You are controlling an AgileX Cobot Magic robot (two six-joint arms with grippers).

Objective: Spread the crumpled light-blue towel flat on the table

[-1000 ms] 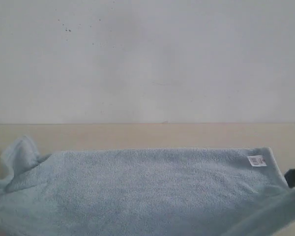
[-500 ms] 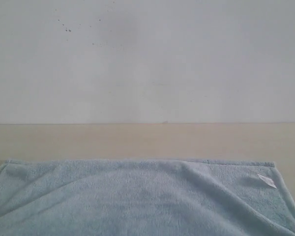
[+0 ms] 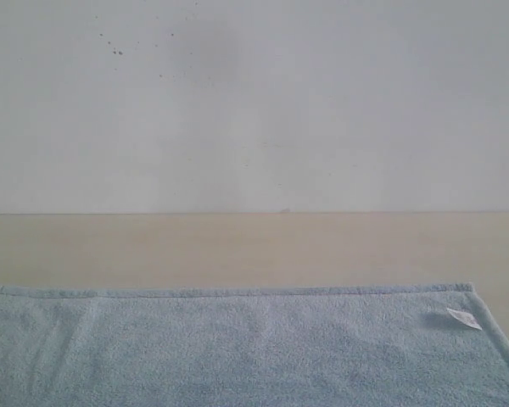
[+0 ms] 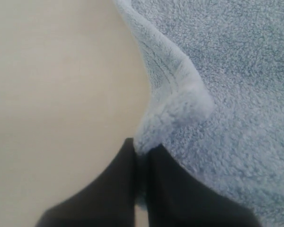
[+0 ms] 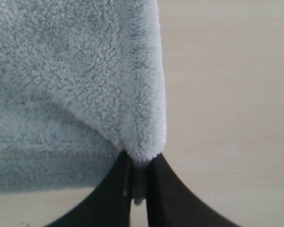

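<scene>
The light-blue towel (image 3: 237, 348) lies spread across the near part of the beige table (image 3: 254, 250), its hemmed far edge straight from left to right and its white tag (image 3: 464, 318) near the far right corner. Neither gripper shows in the exterior view. In the left wrist view my left gripper (image 4: 143, 153) is shut on a bunched fold of the towel (image 4: 217, 94). In the right wrist view my right gripper (image 5: 139, 165) is shut on a pinched corner of the towel (image 5: 75, 80), which is lifted into a peak.
A plain white wall (image 3: 254, 102) rises behind the table's far edge. Bare tabletop (image 4: 57, 94) lies beside the towel's left side, and more bare tabletop (image 5: 227, 94) beside its right side.
The towel has been drawn toward the camera and has flattened: the raised left fold and diagonal creases are gone, the far hem now lies lower and straight. The dark gripper part at right has left view.
</scene>
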